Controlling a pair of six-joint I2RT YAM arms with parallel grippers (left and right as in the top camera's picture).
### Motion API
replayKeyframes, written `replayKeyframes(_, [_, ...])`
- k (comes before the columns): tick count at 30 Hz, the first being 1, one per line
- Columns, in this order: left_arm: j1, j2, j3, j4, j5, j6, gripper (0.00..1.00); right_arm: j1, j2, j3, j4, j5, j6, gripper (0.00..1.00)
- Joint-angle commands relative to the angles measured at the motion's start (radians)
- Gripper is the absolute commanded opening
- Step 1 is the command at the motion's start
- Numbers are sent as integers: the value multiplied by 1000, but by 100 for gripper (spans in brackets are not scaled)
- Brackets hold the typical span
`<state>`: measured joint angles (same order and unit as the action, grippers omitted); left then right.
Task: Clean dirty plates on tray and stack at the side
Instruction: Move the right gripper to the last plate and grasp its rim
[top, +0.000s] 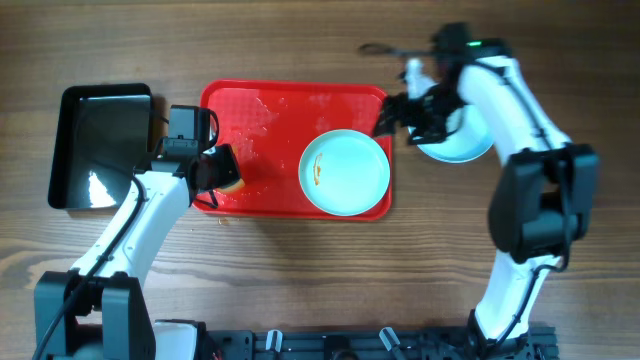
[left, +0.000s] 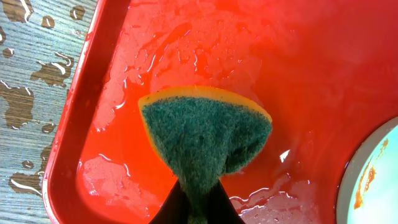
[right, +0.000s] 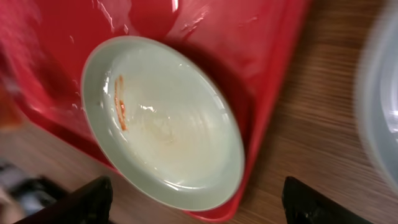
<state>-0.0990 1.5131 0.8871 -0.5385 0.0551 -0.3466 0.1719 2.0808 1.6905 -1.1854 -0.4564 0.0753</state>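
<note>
The red tray (top: 260, 110) lies mid-table, wet with water. One pale plate (top: 345, 172) with an orange-brown smear sits in its right part, and the right wrist view shows this plate (right: 168, 118) below the camera. A second plate (top: 465, 140) rests on the wood right of the tray, partly hidden by the right arm. My left gripper (top: 225, 180) is shut on a green-and-yellow sponge (left: 205, 134) over the tray's front left corner. My right gripper (top: 400, 110) hovers open and empty over the tray's right edge (right: 273, 68), its fingers (right: 93, 199) wide apart.
A black deep tray (top: 100, 145) stands left of the red tray, close to my left arm. Water drops (left: 37, 74) spot the wood beside the tray's left rim. A thin dark cable sticks out from my right arm.
</note>
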Motion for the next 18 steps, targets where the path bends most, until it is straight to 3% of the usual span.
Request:
replayKeyframes(1, [0, 7, -5, 3, 16, -9, 4, 132, -25, -4, 4, 358, 115, 86])
replayKeyframes(3, [0, 8, -5, 3, 16, -9, 4, 200, -23, -4, 2, 493, 203, 83])
replayKeyframes(6, [0, 8, -5, 2, 16, -9, 4, 249, -18, -4, -14, 512, 250, 78])
replayKeyframes(9, [0, 8, -5, 3, 16, -9, 4, 280, -18, -4, -31, 510, 328, 67])
replayKeyframes(14, [0, 8, -5, 2, 16, -9, 4, 285, -15, -4, 53, 539, 228, 52])
replayKeyframes(18, [0, 8, -5, -2, 16, -9, 4, 285, 6, -10, 158, 533, 68, 51])
